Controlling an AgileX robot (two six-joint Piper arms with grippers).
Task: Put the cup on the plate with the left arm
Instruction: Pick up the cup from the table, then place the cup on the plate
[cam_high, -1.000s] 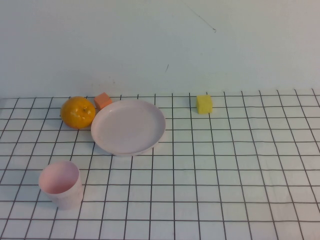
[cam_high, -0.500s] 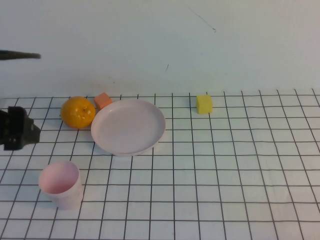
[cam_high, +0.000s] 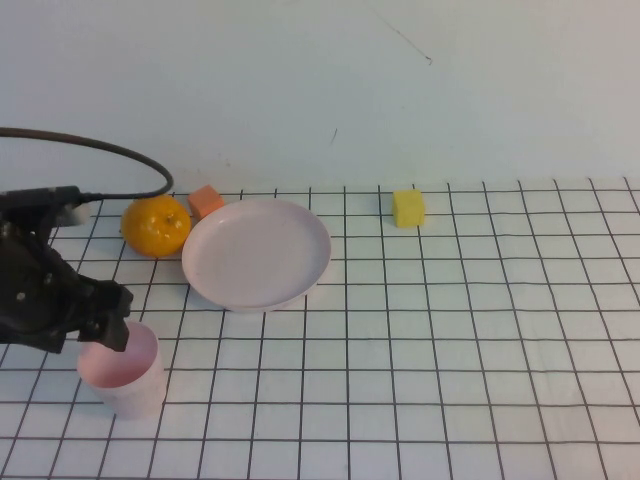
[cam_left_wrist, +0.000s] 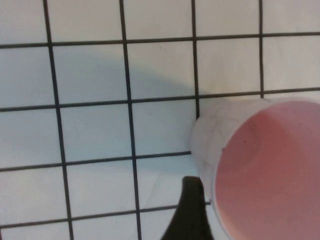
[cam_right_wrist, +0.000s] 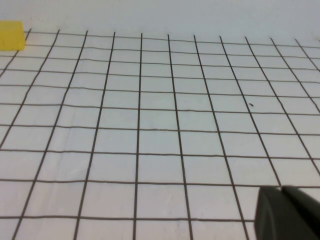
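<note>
Small pale pink plastic cup (cam_high: 122, 368) stood upright near the gridded desk's (cam_high: 450, 330) front left, left tool (cam_high: 100, 330) at its rim, grip state unclear, round pink plate (cam_high: 257, 253) behind, right tool (cam_right_wrist: 287, 212) seemingly pressed together.

White table surface (cam_right_wrist: 160, 120) ruled with a black grid fills the right wrist view, running back to a pale wall. One yellow block (cam_right_wrist: 11, 35) sits on the grid at the far edge, partly cut off by the frame, just short of the wall. Right gripper (cam_right_wrist: 286, 214) visible only as a dark tip in a near corner, low over the surface. A small dark speck (cam_right_wrist: 251, 104) marks one square.
</note>
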